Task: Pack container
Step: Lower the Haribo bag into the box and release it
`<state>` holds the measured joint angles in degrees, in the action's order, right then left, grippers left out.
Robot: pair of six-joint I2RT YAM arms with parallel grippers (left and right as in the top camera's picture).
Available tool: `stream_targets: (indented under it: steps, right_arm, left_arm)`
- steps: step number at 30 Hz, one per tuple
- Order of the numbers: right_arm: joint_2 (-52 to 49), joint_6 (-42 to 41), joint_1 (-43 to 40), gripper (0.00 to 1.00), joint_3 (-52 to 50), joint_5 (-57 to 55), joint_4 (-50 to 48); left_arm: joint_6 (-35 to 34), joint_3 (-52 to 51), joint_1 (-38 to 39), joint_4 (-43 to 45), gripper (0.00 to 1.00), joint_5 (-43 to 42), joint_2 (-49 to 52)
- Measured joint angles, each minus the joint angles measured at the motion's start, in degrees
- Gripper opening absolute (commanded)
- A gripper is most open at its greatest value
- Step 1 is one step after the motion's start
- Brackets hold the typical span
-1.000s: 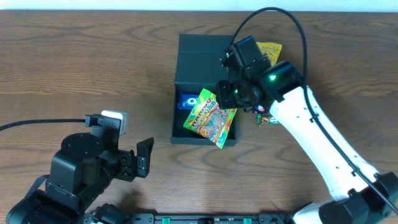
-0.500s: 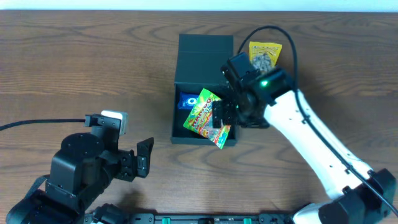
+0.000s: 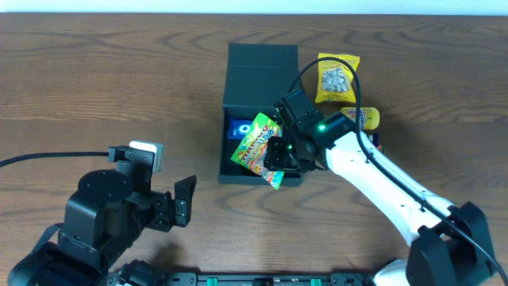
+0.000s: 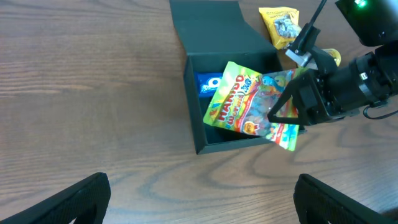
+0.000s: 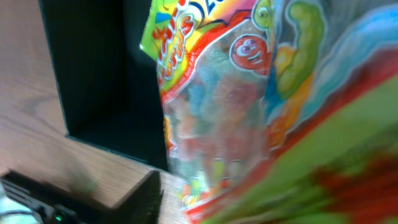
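Observation:
The container [image 3: 226, 171], a dark box with its flap lid folded back, stands mid-table and also shows in the left wrist view [image 4: 194, 134]. A green gummy packet [image 3: 254, 144] lies tilted in it, one corner over the front right rim, above a blue packet [image 3: 236, 129]. My right gripper [image 3: 278, 156] is pressed against the gummy packet's right end. In the right wrist view the packet [image 5: 249, 93] fills the middle and right of the frame. One finger shows wide at the left; the jaws [image 5: 211, 199] look open. My left gripper [image 3: 187, 200] is open and empty at the front left.
A yellow snack packet [image 3: 337, 78] lies right of the lid, and another yellow packet [image 3: 363, 117] lies beside the right arm. The right arm's cable arcs over the container's right side. The left wrist view shows bare wood between its fingers [image 4: 199, 193].
My right gripper has come down and toward the front onto the gummy packet, which has shifted slightly left. The yellow packets are now uncovered. The left arm has not moved.

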<state>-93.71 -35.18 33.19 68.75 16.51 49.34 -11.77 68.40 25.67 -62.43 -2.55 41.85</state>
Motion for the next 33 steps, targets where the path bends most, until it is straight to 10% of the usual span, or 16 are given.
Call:
stream_targets:
  steps: [4,33]
  right_arm:
    - [-1.9,0.2,0.0,0.01,0.0,0.3,-0.9]
    - [-4.4,38.7,-5.9,0.01,-0.1,5.3,-6.0]
  left_arm:
    - [0.0,0.0,0.0,-0.1,0.95,0.0,0.0]
    - [0.0,0.0,0.0,-0.4,0.95,0.0,0.0]
